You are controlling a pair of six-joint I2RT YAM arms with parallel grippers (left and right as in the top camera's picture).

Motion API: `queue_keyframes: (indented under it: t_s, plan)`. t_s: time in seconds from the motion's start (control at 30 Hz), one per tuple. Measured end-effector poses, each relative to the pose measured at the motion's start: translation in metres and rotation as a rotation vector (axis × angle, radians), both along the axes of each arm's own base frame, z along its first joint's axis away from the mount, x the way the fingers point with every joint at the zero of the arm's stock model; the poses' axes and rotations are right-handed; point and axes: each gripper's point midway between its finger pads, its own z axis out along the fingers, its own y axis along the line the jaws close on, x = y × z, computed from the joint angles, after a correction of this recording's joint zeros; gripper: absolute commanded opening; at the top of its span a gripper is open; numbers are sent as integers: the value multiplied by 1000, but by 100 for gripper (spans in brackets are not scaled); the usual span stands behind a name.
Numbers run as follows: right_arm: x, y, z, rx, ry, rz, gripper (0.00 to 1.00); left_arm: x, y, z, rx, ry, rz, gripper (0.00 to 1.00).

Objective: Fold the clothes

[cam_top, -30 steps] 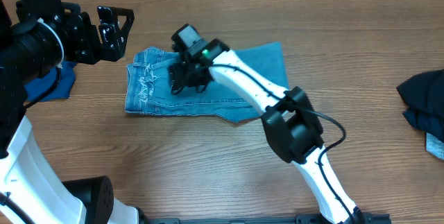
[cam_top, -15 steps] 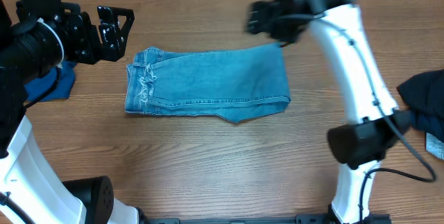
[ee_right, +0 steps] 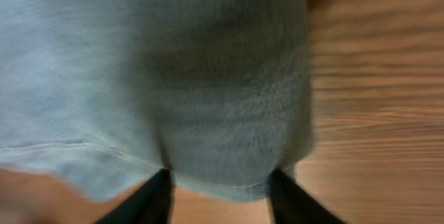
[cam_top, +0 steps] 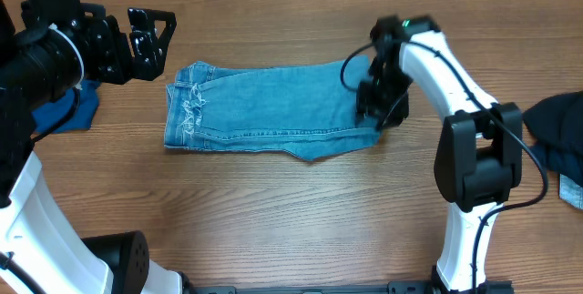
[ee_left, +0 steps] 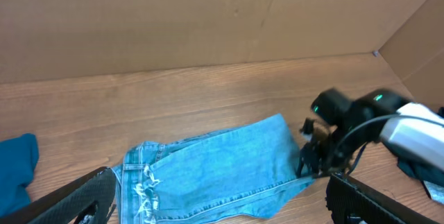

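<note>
Brown wooden surface [cam_top: 273,212] is bearing the half-folded pale-blue denim jeans [cam_top: 273,103], the right gripper [cam_top: 381,116] straddling their end for another fold, clench unclear, the left gripper [cam_top: 157,32] idling released.

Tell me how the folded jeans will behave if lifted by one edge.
Probably floppy: the jeans lie flat in soft layers, so lifted at one edge they would likely drape and unfold. The doubled denim looks thick, so probably fairly heavy for cloth.
</note>
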Motion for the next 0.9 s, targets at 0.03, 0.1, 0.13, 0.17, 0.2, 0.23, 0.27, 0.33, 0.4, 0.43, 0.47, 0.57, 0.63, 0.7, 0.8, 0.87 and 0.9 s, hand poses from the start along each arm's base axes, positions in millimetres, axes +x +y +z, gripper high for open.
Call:
queue_keyframes:
  t_s: [0.03,0.1,0.13,0.17,0.2,0.23,0.27,0.33,0.4,0.43,0.47,0.57,0.63,0.7,0.8,0.87,0.9]
  plan:
    - [-3,0,-7,0,3,4,37,0,0,0,0,0,0,100]
    - [-10,0,-21,-2,15,7,35,0,0,0,0,0,0,100]
    - [-11,0,-25,-2,13,8,36,0,0,0,0,0,0,100]
    - [-11,-1,-27,-3,11,9,36,0,0,0,0,0,0,100]
    - [-10,-2,-28,-5,7,8,37,0,0,0,0,0,0,100]
    - [-9,-2,-29,-8,2,8,37,0,0,0,0,0,0,100]
    - [-7,-4,-29,-16,-5,11,38,0,0,0,0,0,0,100]
    - [-6,-8,-29,-39,-12,17,39,0,0,0,0,0,0,100]
    - [-3,-13,-22,-65,-34,27,43,0,0,0,0,0,0,100]
    - [1,-15,-16,-68,-54,30,47,0,0,0,0,0,0,100]
    - [8,-18,-5,-70,-92,31,54,0,0,0,0,0,0,100]
    - [35,-26,42,-64,-266,30,83,0,0,0,0,0,0,100]
    - [48,-31,77,-56,-385,15,91,0,0,0,0,0,0,100]
    - [54,-34,102,-49,-464,0,96,0,0,0,0,0,0,100]
    - [63,-34,126,-14,-558,9,98,0,0,0,0,0,0,100]
    - [73,-26,122,67,-594,52,100,0,0,0,0,0,0,100]
    - [73,-25,119,87,-591,60,100,0,0,0,0,0,0,100]
